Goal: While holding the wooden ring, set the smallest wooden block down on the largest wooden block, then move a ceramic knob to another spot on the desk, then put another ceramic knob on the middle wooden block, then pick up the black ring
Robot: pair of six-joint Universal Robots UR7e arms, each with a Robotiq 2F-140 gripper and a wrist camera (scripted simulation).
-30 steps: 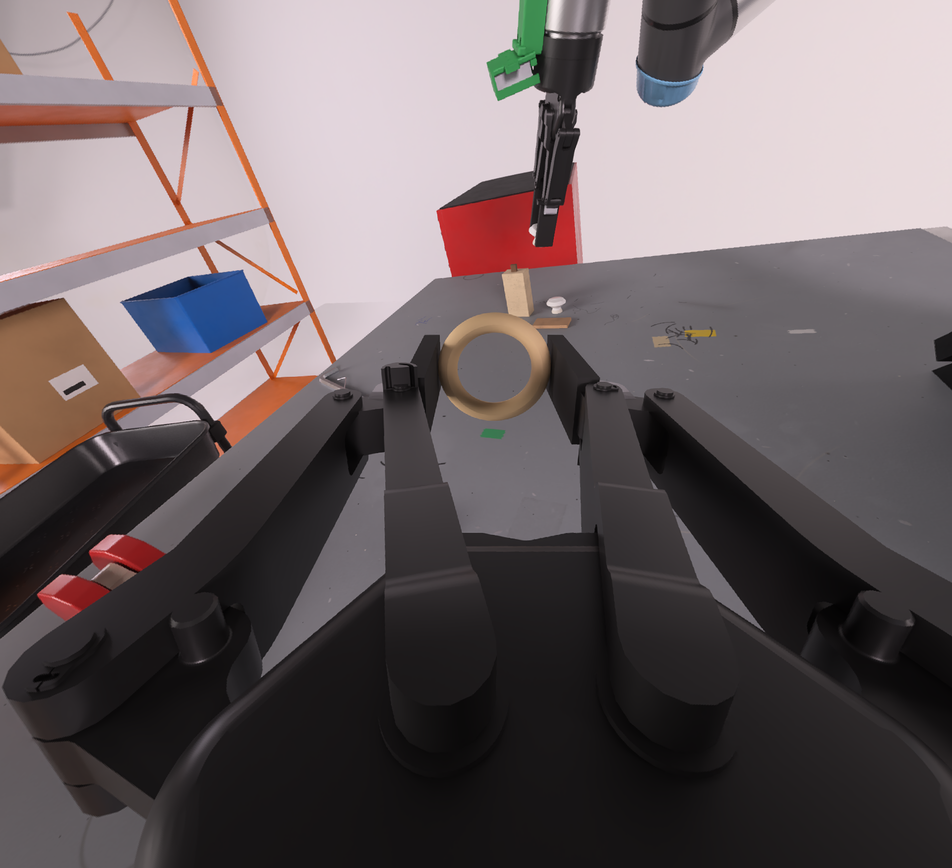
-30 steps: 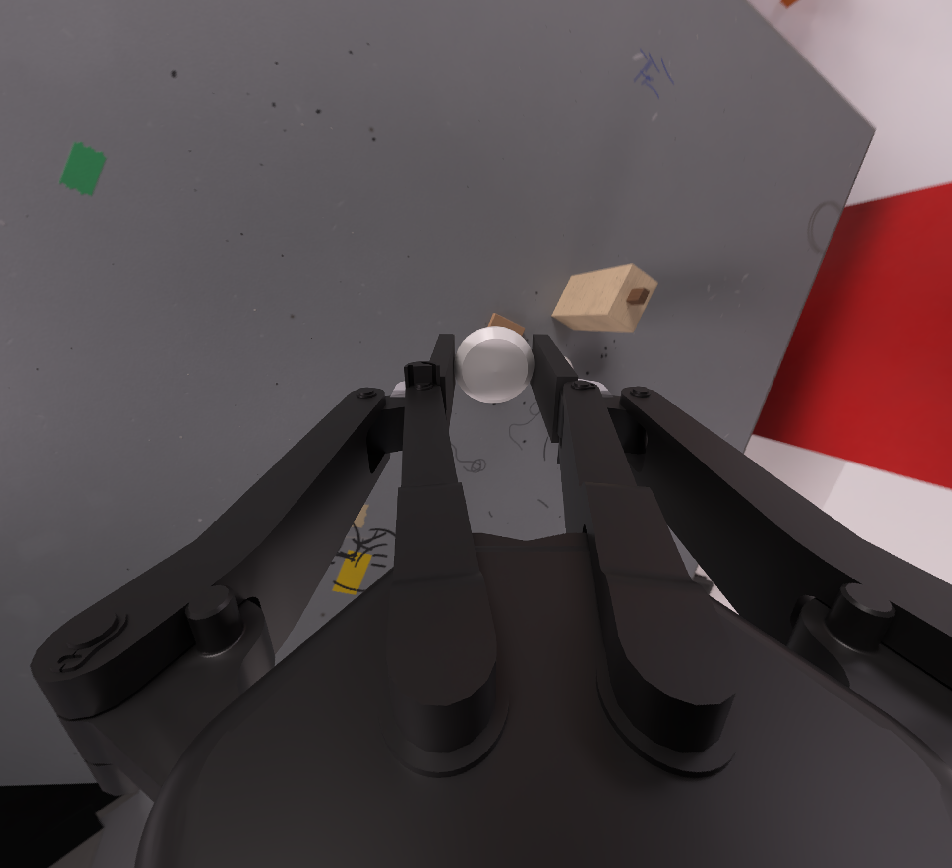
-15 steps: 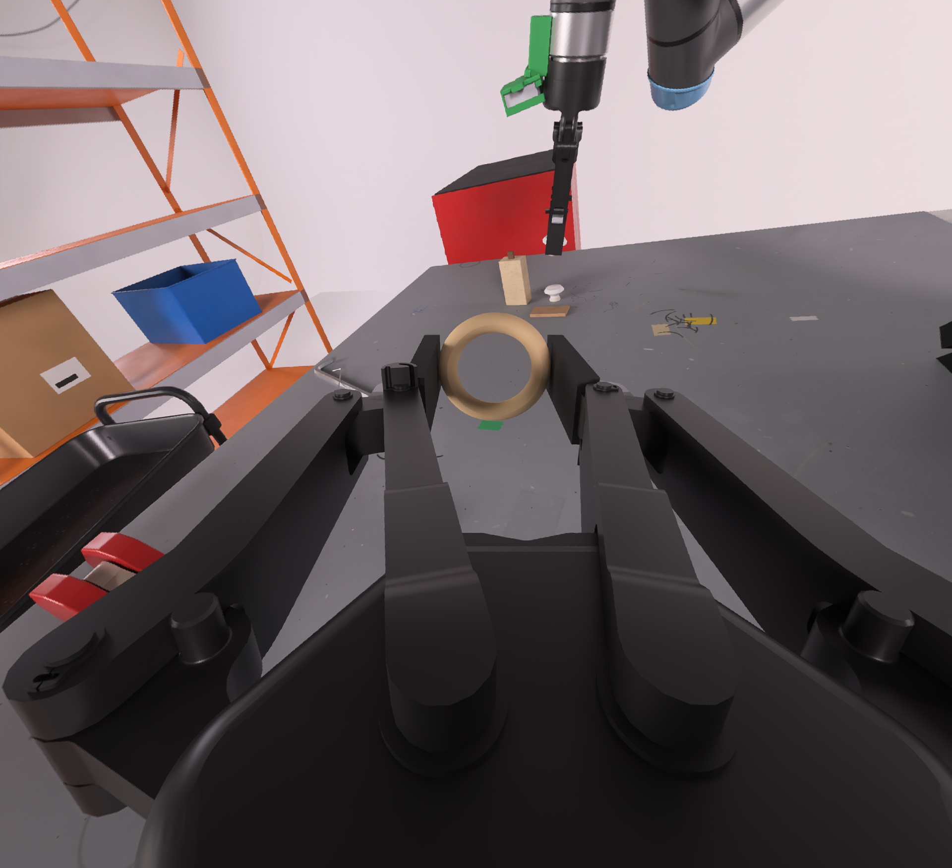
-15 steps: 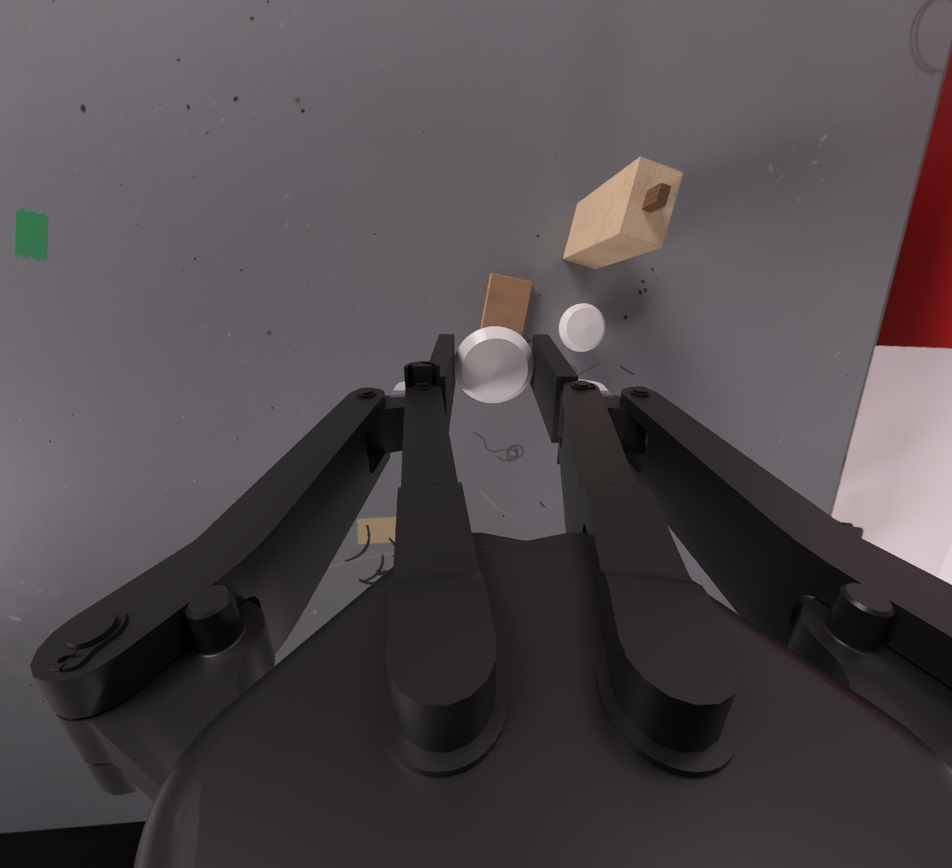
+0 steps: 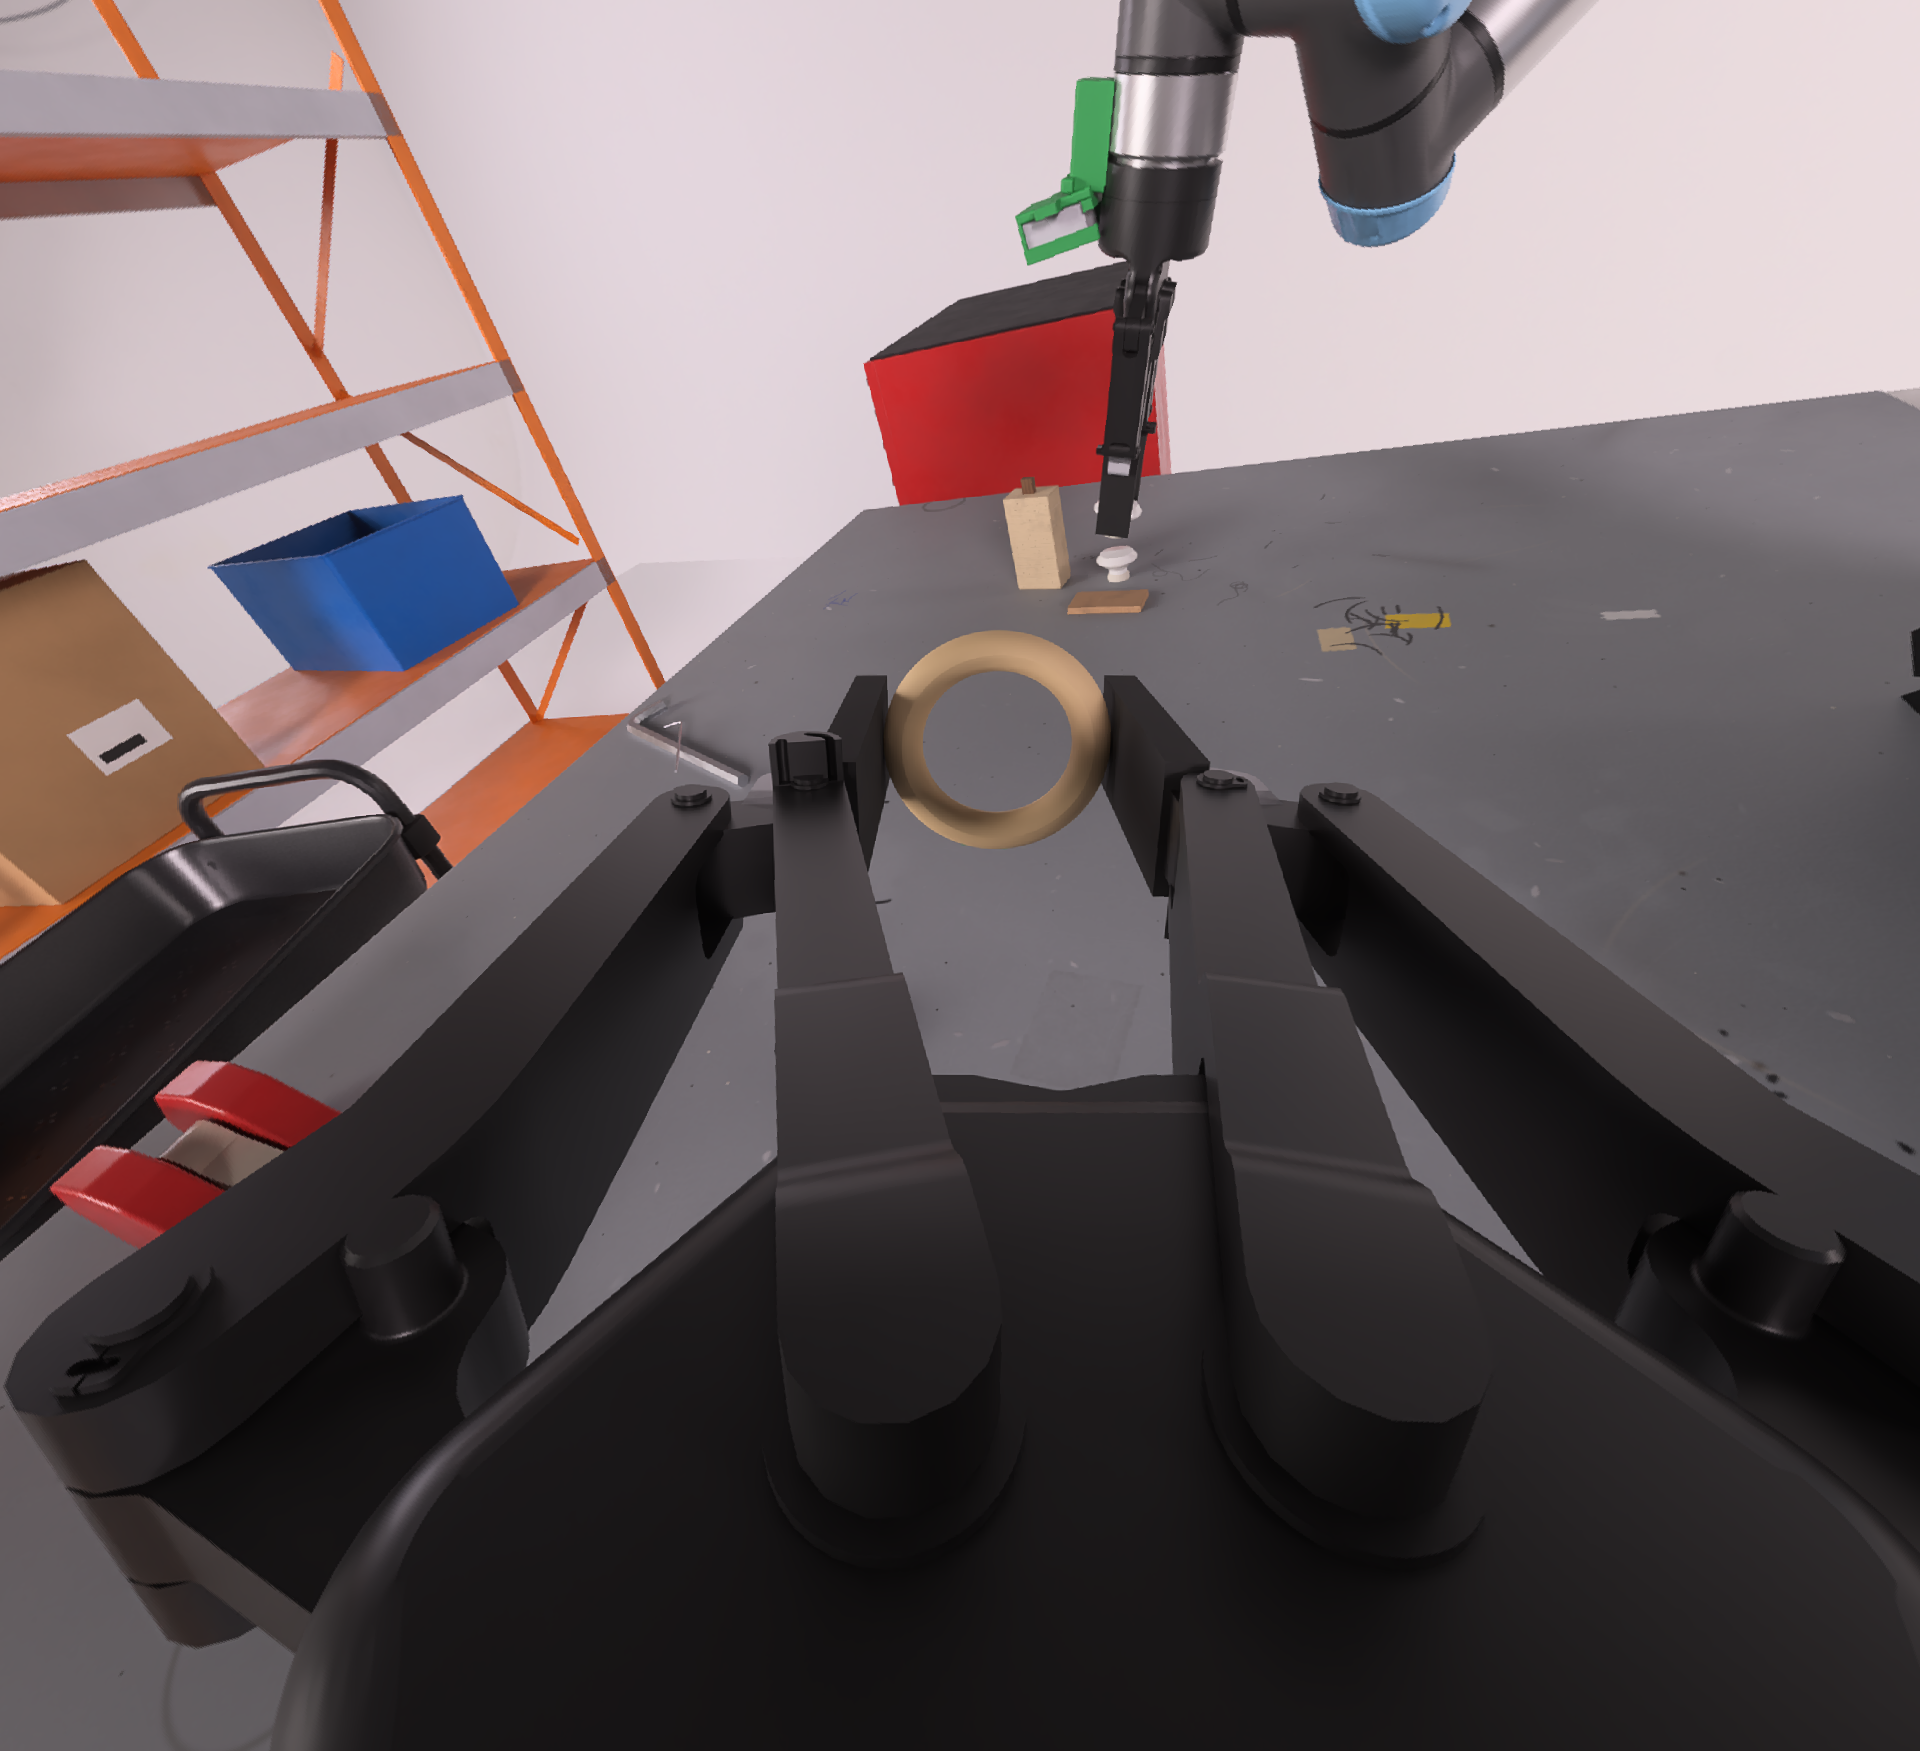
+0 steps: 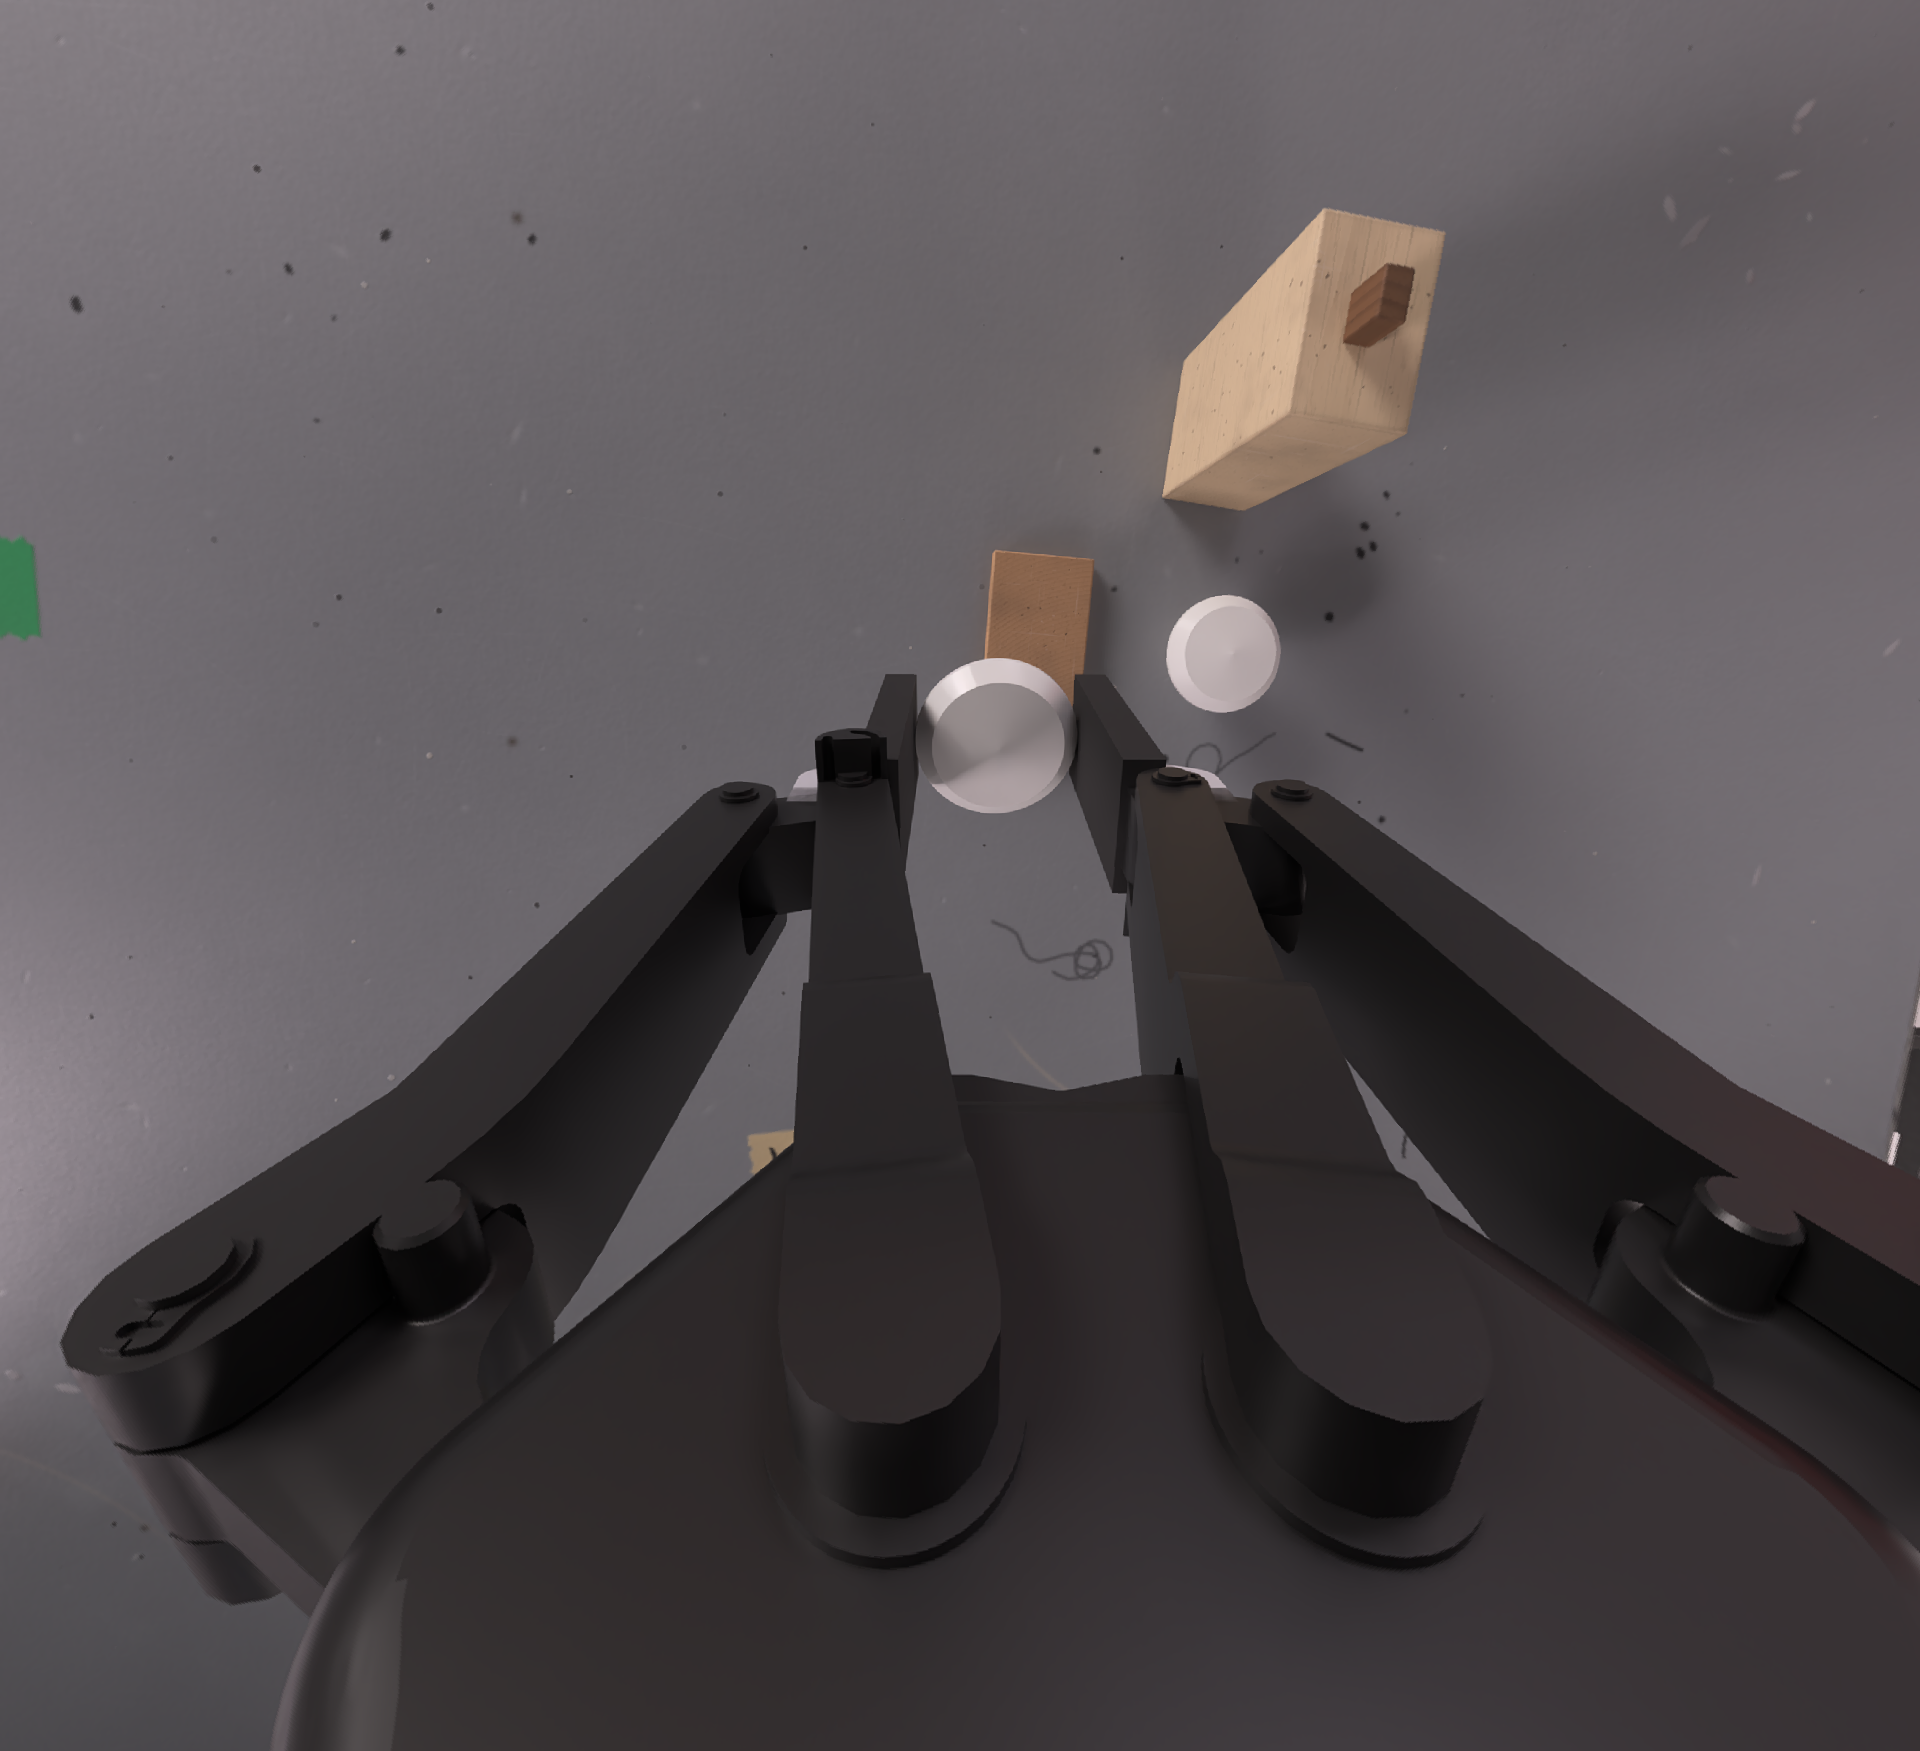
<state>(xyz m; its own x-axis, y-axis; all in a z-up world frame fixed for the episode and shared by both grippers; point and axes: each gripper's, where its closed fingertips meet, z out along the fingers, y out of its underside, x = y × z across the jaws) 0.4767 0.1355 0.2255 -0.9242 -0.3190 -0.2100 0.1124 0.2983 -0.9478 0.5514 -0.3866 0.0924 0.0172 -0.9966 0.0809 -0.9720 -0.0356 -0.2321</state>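
Observation:
My left gripper is shut on the wooden ring and holds it above the grey desk. My right gripper is shut on a white ceramic knob above the desk; it shows far off in the left wrist view. Below it a flat brown block lies on the desk. A second white knob stands beside that block. The tall pale block stands upright with the small dark block on its top. The same group shows in the left wrist view: tall block, knob, flat block.
An orange shelf rack with a blue bin and a cardboard box stands at the left. A black tray sits by the desk's left edge. A red box stands behind the desk. Yellow and tan tape scraps lie at the right.
My right gripper has come down with the knob toward the flat brown block and the second knob. The left gripper still holds the wooden ring, and its view has shifted slightly.

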